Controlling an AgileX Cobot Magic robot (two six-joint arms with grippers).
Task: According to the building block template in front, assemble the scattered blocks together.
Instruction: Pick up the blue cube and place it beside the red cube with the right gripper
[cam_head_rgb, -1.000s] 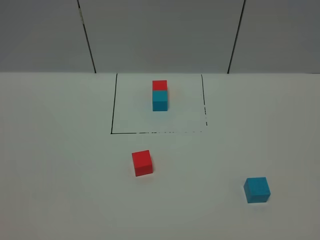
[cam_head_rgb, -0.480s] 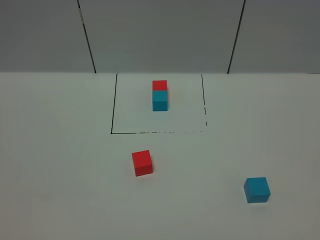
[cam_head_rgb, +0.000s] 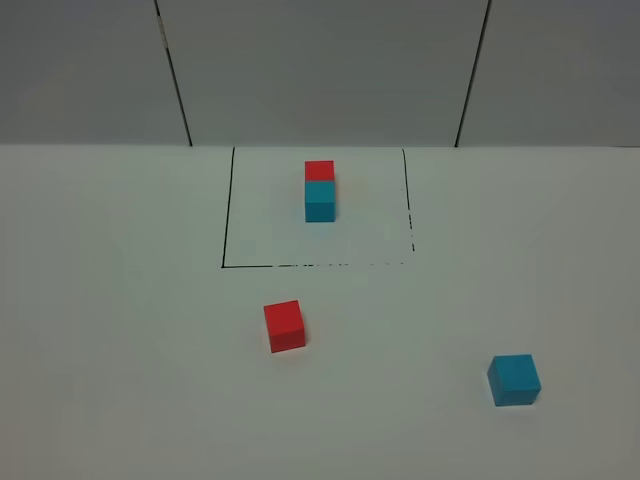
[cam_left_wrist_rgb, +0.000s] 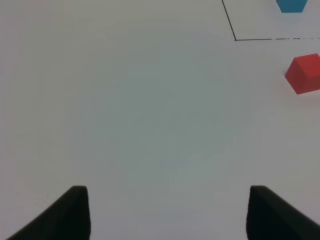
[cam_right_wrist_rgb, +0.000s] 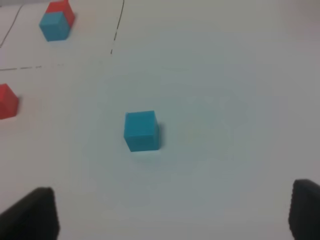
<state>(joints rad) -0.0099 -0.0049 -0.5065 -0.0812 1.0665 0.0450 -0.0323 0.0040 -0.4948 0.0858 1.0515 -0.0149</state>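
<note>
The template (cam_head_rgb: 320, 190), a red cube joined to a cyan-blue cube, stands inside the black-lined square at the back; it also shows in the right wrist view (cam_right_wrist_rgb: 56, 21). The loose red cube (cam_head_rgb: 285, 326) lies in front of the square, left of centre, and shows in the left wrist view (cam_left_wrist_rgb: 305, 74) and the right wrist view (cam_right_wrist_rgb: 7, 101). The loose cyan-blue cube (cam_head_rgb: 514, 379) lies at the front right and shows in the right wrist view (cam_right_wrist_rgb: 141, 130). My left gripper (cam_left_wrist_rgb: 167, 212) is open and empty over bare table. My right gripper (cam_right_wrist_rgb: 172, 215) is open and empty, short of the blue cube.
The white table (cam_head_rgb: 120, 330) carries a black-lined square (cam_head_rgb: 225, 220) at the back centre. A grey panelled wall (cam_head_rgb: 320, 70) rises behind the table. Neither arm shows in the exterior high view.
</note>
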